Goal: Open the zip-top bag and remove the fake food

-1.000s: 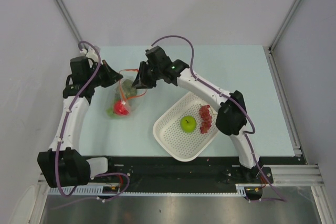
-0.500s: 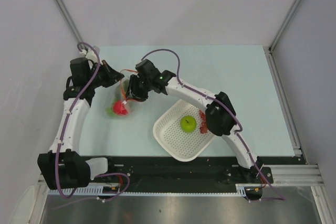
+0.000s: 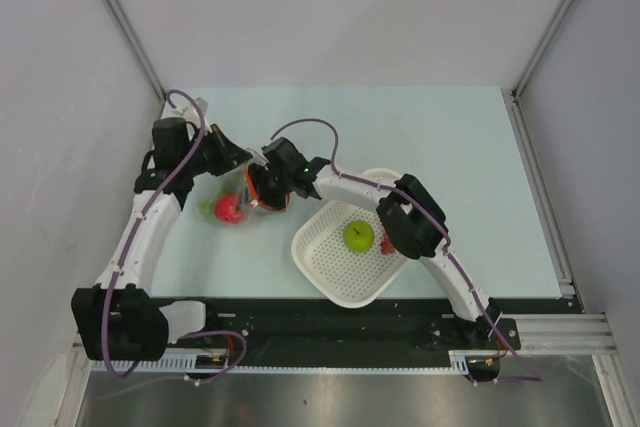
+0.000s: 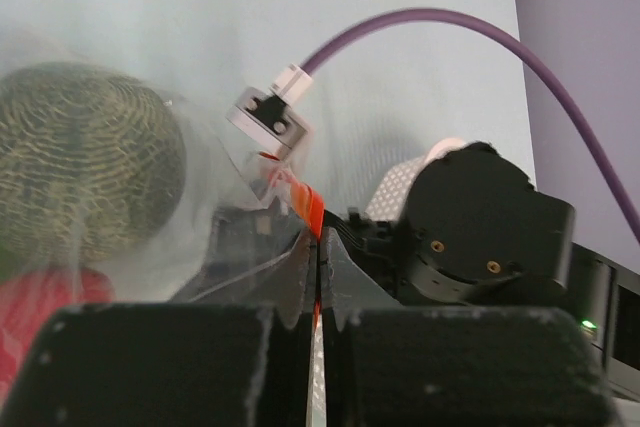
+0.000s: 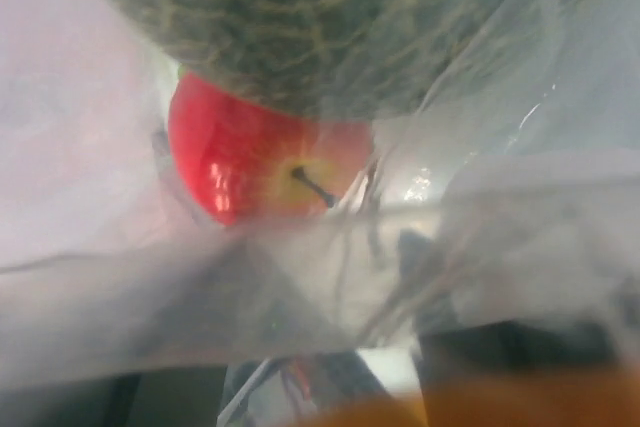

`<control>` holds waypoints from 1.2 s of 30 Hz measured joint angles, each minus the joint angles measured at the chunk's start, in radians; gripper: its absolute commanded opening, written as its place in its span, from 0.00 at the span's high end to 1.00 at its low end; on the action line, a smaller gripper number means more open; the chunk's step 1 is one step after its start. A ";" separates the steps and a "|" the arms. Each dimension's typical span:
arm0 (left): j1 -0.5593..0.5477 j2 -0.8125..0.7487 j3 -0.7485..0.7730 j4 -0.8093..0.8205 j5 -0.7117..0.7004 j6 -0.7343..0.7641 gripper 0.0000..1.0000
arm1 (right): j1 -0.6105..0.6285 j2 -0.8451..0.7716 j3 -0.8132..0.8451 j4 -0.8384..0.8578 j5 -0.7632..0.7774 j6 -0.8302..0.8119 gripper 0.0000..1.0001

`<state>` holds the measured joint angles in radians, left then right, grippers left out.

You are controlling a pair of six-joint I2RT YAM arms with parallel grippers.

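Clear zip-top bag (image 3: 240, 210) is held at its orange strip (image 4: 306, 203) by the left end effector (image 4: 316, 259), closed tight. At the mouth, the right end effector (image 3: 263, 191); how open, I cannot tell. Next, I think, it must reach the red fruit (image 5: 262, 162) just ahead.

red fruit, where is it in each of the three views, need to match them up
Top external: red fruit is left of centre, inside the bag.
Left wrist: red fruit is in the bottom left corner, blurred behind the bag plastic.
Right wrist: red fruit is left of centre, stem toward the camera, seen through the bag.
Shared landmark: the clear bag, which is around the fruit in every view.
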<state>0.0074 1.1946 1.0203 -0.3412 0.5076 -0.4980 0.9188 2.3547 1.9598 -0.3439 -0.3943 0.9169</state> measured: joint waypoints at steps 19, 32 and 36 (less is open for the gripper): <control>-0.087 -0.090 0.059 -0.141 -0.277 0.001 0.67 | -0.049 -0.002 -0.160 0.310 -0.090 0.103 0.19; 0.195 0.023 -0.132 -0.280 -0.494 -0.063 1.00 | -0.051 -0.002 -0.159 0.328 -0.123 0.112 0.16; 0.199 0.055 -0.163 -0.281 -0.468 -0.063 1.00 | -0.048 -0.001 -0.153 0.326 -0.134 0.111 0.16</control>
<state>0.2062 1.2495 0.8570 -0.6224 0.0395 -0.5610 0.8703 2.3539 1.8069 -0.0181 -0.5278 1.0283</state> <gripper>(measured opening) 0.004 0.833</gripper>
